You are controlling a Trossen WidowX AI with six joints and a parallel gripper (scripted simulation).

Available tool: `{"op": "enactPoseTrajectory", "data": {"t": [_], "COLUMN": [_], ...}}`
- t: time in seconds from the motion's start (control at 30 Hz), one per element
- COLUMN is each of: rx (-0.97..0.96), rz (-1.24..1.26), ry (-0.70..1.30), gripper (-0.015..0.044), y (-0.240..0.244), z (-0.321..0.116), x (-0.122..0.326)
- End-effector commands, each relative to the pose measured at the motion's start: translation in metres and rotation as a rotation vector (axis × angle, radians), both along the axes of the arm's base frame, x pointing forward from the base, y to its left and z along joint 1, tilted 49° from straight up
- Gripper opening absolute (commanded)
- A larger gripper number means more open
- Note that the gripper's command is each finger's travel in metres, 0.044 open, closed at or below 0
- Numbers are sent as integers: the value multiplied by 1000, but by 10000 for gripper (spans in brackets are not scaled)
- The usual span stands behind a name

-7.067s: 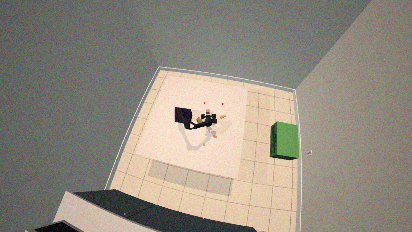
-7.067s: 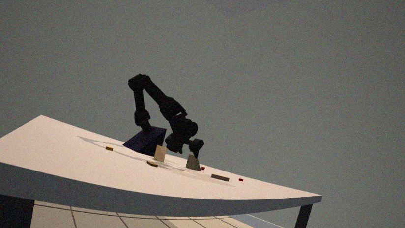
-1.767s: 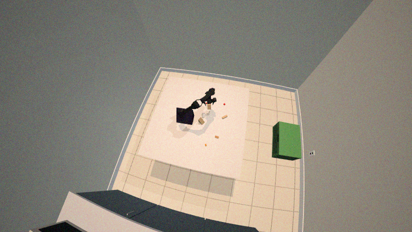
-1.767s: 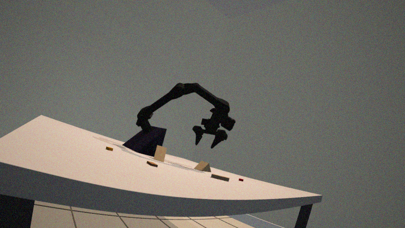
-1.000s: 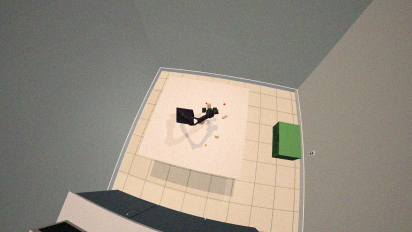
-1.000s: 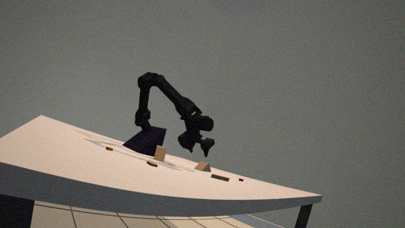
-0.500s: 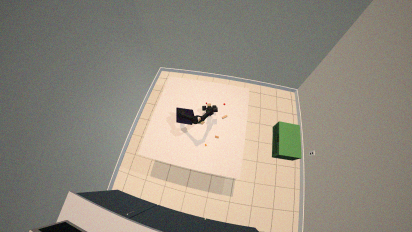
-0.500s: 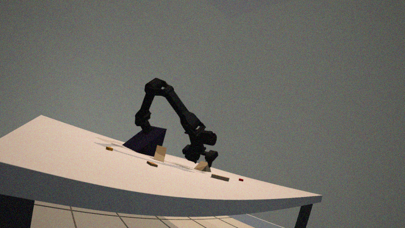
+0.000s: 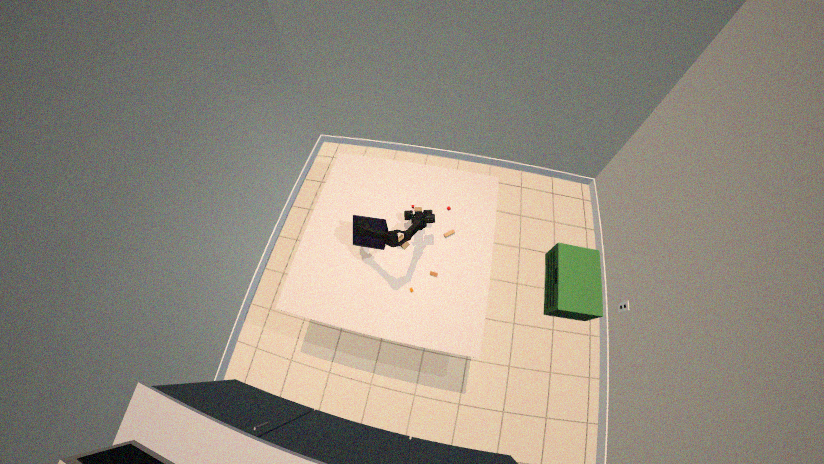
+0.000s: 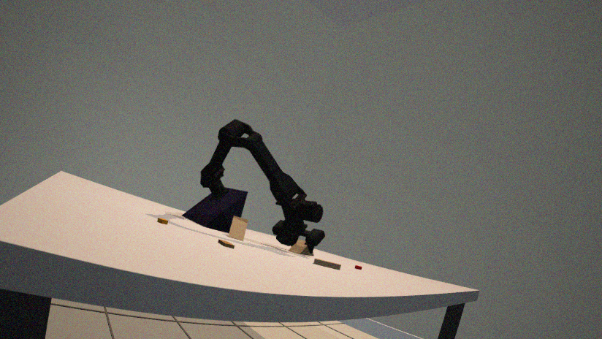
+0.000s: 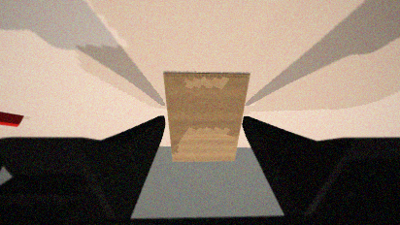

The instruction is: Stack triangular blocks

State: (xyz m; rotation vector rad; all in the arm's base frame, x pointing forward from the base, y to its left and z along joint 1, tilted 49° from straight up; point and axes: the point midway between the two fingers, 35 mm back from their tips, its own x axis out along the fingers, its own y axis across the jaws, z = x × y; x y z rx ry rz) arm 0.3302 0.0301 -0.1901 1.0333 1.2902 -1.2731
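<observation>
One wooden triangular block [image 9: 418, 209] [image 10: 296, 248] [image 11: 206, 104] rests on the table, its sloped face showing in the exterior view. My gripper [image 9: 419, 216] [image 10: 300, 249] [image 11: 204, 120] is low over it, with one finger beside each end of the block. The fingers are partly drawn in but still open; in the wrist view a thin gap shows at the left finger, and the right one is very close to the block or touching it. The other triangular block [image 9: 404, 246] [image 10: 238, 228] stands near the arm's base, partly under the arm in the top view.
A long wooden piece [image 9: 449, 233] [image 10: 327, 264], a smaller wooden piece [image 9: 433, 273] [image 10: 226, 243] and an orange piece [image 9: 411, 289] [image 10: 162, 221] lie on the table. One red piece [image 9: 412, 206] is close to the gripped-side block; another red piece [image 9: 448, 208] [image 11: 11, 118] lies farther off.
</observation>
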Motion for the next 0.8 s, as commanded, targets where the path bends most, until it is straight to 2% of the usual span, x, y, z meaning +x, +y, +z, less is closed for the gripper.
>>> {"op": "enactPoseTrajectory", "data": {"t": [0.0, 0.07, 0.3, 0.53, 0.77], "rx": [0, 0, 0, 1, 3], "rz": [0, 0, 0, 0, 0], "ry": [0, 0, 0, -1, -2], "gripper": [282, 230, 183, 0, 0], "y": [0, 0, 0, 8, 34], "z": [0, 0, 0, 7, 29], "x": [0, 0, 0, 2, 5]}}
